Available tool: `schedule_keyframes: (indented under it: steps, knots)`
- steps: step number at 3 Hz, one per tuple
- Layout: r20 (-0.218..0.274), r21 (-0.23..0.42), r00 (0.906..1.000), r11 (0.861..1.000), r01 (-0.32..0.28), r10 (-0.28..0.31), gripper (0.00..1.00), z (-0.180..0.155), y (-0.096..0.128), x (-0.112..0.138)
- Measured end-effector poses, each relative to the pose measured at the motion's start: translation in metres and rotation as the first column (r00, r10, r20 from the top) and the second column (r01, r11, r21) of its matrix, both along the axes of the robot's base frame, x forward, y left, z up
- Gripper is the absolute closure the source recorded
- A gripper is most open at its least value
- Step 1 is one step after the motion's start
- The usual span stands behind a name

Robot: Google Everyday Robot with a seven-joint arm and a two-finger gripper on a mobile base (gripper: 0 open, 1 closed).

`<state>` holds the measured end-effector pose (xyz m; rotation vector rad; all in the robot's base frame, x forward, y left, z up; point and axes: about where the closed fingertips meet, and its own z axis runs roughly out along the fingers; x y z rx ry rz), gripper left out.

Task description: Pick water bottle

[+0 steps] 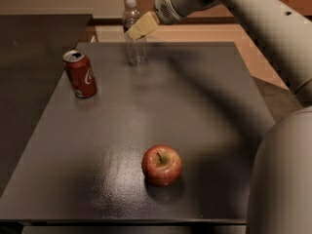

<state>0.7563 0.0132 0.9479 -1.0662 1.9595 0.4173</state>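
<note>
The water bottle (136, 52) is clear ribbed plastic with a white cap. It stands upright at the far edge of the dark table (204, 106), left of centre. My gripper (139, 27) reaches in from the upper right. Its cream tip lies across the bottle's middle in the camera view, just below the neck. I cannot tell whether it touches the bottle. The bottle's base rests on the table.
A red soda can (80, 74) stands at the table's left side. A red apple (161, 165) lies near the front middle. My arm (282, 169) fills the right side of the view. A second dark surface (29, 57) lies to the left.
</note>
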Motion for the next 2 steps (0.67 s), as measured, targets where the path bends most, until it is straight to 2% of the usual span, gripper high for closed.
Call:
schedule_keyframes:
  steps: [2]
  knots:
    - [0.009, 0.054, 0.9999, 0.999, -0.007, 0.007, 0.0, -0.004, 0.0199, 0.0109]
